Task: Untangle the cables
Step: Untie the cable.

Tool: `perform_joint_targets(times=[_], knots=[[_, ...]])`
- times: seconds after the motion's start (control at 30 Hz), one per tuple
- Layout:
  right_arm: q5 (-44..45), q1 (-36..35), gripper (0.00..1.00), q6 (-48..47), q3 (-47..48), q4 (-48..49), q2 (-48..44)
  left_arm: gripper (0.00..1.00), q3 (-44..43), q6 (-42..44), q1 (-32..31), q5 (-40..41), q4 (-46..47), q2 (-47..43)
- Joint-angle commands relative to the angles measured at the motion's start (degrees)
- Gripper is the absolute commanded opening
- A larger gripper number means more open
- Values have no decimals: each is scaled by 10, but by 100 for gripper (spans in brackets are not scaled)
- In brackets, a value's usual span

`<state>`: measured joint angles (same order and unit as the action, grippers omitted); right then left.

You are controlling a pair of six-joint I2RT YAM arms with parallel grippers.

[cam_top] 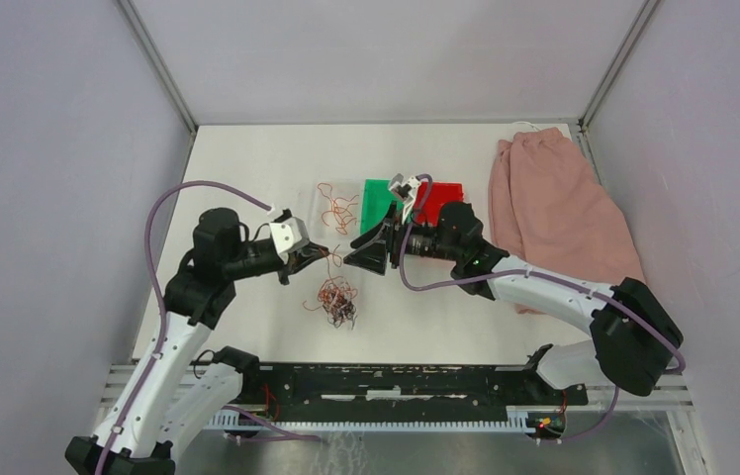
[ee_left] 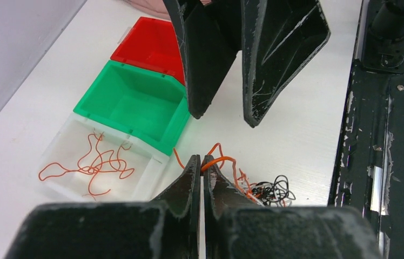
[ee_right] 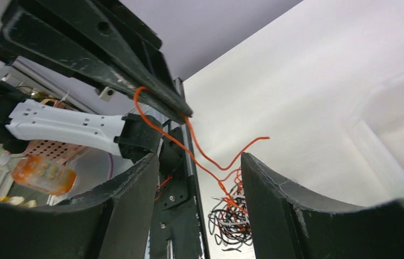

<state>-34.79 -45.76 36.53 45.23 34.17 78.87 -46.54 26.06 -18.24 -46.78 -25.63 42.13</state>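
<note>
The cables (cam_top: 336,300) lie as a small clump of orange, black and white wires on the white table, between and just in front of both grippers. My left gripper (ee_left: 201,158) is shut on one orange wire (ee_left: 224,159) that trails down into the clump (ee_left: 264,190). Facing it tip to tip, my right gripper (ee_right: 200,157) is open with nothing between its fingers. In the right wrist view the orange wire (ee_right: 210,162) runs from the left gripper's tips (ee_right: 186,112) down to the clump (ee_right: 232,218). From above, the left gripper (cam_top: 323,256) and right gripper (cam_top: 349,259) nearly meet.
Three bins stand in a row behind the grippers: a clear bin (ee_left: 135,172) with several loose orange wires (ee_left: 100,164), a green bin (ee_left: 129,102) and a red bin (ee_left: 151,46). A pink cloth (cam_top: 554,213) lies at the far right. A black rail (cam_top: 396,381) runs along the near edge.
</note>
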Motion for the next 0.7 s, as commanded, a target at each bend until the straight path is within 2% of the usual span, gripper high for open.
perform_joint_targets(times=[0.0, 0.33, 0.67], knots=[[62, -3, 65, -31, 9, -27, -7, 3, -40, -6, 2, -27, 23, 4], [95, -59, 66, -53, 41, -22, 37, 3, -84, -43, 1, -16, 41, 27], [176, -74, 56, -56, 58, -6, 81, 3, -136, -114, 1, -23, 58, 42]])
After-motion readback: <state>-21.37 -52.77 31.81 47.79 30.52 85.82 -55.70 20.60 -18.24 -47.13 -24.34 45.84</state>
